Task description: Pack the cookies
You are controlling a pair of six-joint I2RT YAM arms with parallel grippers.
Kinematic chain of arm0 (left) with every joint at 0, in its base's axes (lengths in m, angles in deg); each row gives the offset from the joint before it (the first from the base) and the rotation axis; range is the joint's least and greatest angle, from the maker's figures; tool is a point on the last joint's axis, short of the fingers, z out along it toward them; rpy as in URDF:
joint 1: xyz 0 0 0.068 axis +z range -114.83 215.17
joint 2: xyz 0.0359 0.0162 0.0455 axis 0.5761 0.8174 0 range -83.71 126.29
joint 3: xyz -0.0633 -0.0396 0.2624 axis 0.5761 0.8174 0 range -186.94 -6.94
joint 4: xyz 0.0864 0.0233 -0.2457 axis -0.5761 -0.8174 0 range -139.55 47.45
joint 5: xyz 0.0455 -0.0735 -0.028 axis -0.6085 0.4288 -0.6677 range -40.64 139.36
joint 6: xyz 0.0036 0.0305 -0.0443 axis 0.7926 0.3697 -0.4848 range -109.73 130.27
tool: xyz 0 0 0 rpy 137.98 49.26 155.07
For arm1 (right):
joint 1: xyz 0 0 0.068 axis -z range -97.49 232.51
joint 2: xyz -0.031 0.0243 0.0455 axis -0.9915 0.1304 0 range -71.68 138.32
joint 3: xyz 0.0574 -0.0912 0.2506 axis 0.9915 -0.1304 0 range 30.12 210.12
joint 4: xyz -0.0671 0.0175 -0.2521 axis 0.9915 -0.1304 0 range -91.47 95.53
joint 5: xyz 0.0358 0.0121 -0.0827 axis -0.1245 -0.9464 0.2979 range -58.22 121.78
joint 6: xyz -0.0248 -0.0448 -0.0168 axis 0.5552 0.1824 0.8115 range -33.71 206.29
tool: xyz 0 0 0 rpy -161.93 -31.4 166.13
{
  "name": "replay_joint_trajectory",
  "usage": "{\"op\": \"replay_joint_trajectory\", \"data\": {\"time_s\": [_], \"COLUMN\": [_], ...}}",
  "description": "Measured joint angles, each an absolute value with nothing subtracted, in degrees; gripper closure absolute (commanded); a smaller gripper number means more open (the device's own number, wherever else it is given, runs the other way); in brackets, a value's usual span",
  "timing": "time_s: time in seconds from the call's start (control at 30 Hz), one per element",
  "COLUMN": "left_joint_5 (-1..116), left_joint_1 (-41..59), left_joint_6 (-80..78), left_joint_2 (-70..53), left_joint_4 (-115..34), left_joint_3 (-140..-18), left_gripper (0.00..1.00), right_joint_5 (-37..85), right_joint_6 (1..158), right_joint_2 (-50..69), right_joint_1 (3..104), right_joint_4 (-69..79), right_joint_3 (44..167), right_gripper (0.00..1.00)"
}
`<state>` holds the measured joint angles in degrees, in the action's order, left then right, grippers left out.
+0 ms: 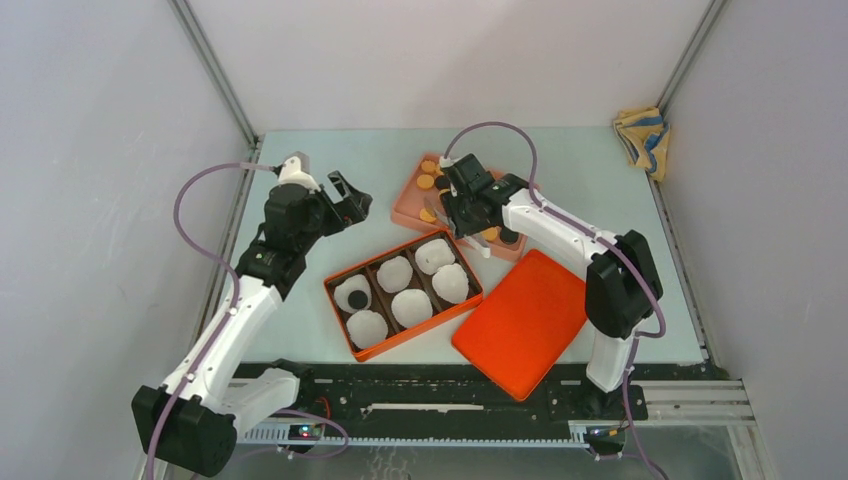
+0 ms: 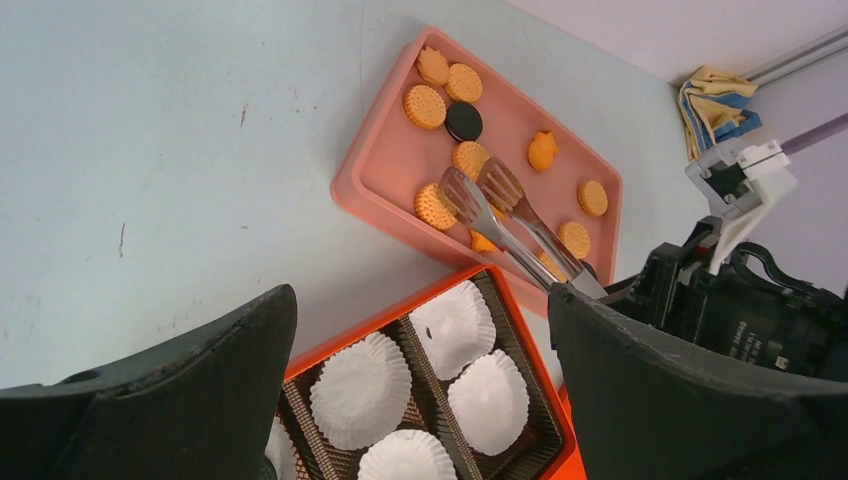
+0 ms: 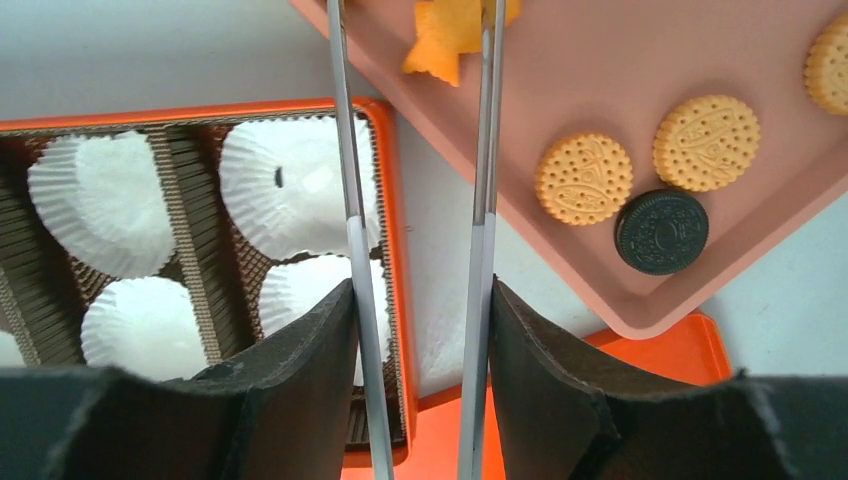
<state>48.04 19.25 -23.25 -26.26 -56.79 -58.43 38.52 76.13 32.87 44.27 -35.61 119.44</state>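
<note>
The cookies [image 2: 424, 106] are orange discs and fish shapes with some black discs [image 2: 463, 121], lying on a pink tray [image 2: 390, 165] at the back of the table. My right gripper [image 3: 420, 300] is shut on metal tongs [image 3: 352, 200], pressing both arms. The tong tips [image 2: 480, 195] are slightly apart, low over orange cookies near the tray's front edge. A fish-shaped orange cookie [image 3: 447, 30] shows between the tong arms. In the orange box [image 1: 340, 278], white paper cups [image 1: 412, 305] fill the compartments, and one cup holds a black cookie [image 1: 354, 298]. My left gripper [image 2: 420, 300] hangs open and empty above the bare table behind the box's left part.
The box's orange lid [image 1: 520, 320] lies on the table to the right of the box, under my right arm. A crumpled yellow and blue cloth [image 1: 641, 138] sits in the back right corner. Grey walls enclose the table on the left, back and right.
</note>
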Motion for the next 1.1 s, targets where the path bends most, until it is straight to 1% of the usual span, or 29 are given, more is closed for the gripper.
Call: {"op": "replay_joint_trajectory", "data": {"time_s": [0.6, 0.67, 0.8, 0.83, 0.93, 1.1], "left_joint_5": [48.1, 48.1, 48.1, 48.1, 48.2, 48.0], "left_joint_1": [19.3, 19.3, 19.3, 19.3, 19.3, 19.3], "left_joint_6": [-23.3, -23.3, -23.3, -23.3, -23.3, -23.3], "left_joint_2": [-26.7, -26.7, -26.7, -26.7, -26.7, -27.0], "left_joint_4": [-56.7, -56.7, -56.6, -56.6, -56.6, -56.7], "left_joint_3": [-58.4, -58.4, -58.4, -58.4, -58.4, -58.4], "left_gripper": [0.00, 0.00, 0.00, 0.00, 0.00, 0.00], "right_joint_5": [44.9, 45.0, 44.7, 44.5, 44.0, 43.6], "right_joint_6": [76.2, 76.2, 76.3, 76.4, 76.3, 76.3], "right_joint_2": [35.7, 37.2, 40.1, 40.5, 40.7, 38.0], "right_joint_1": [47.5, 47.6, 47.9, 47.9, 48.0, 47.4], "right_joint_4": [-34.9, -35.0, -35.2, -35.4, -35.4, -34.9], "right_joint_3": [120.1, 121.5, 123.4, 123.6, 123.7, 122.3], "right_gripper": [0.46, 0.48, 0.69, 0.72, 0.77, 0.79]}}
